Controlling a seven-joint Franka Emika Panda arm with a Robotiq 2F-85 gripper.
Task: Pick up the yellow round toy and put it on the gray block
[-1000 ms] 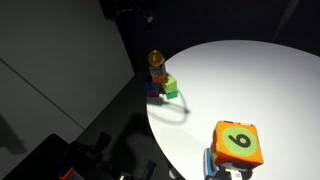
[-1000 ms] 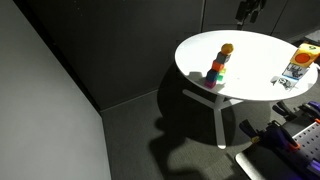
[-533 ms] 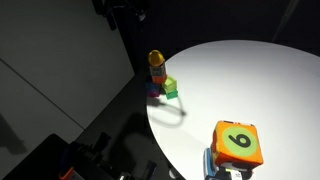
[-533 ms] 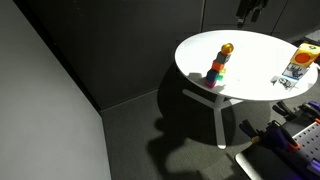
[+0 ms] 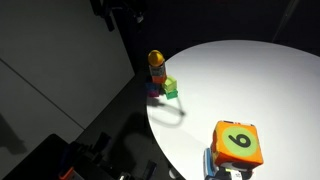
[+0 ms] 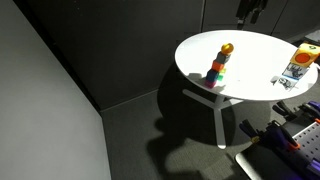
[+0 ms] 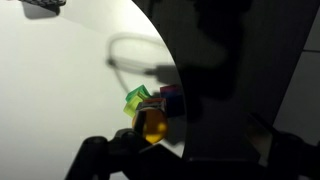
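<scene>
The yellow round toy [image 5: 156, 58] sits on top of a small stack of coloured blocks at the edge of the round white table [image 5: 250, 80]. It also shows in the other exterior view [image 6: 227, 48] and in the wrist view [image 7: 152, 124]. The gray block right under it is plain to see. A green block [image 5: 170, 88] leans beside the stack. My gripper [image 5: 118, 10] hangs high above the table, well clear of the toy, and is empty. In the wrist view [image 7: 185, 158] its dark fingers stand apart.
A large orange cube with a green numbered face [image 5: 237, 143] stands at the table's near edge and shows in both exterior views [image 6: 303, 58]. Red and blue small blocks [image 6: 217, 72] make up the stack. Dark walls and floor surround the table.
The gripper has drifted a little away from the table, high up. The toy and the stack have not moved.
</scene>
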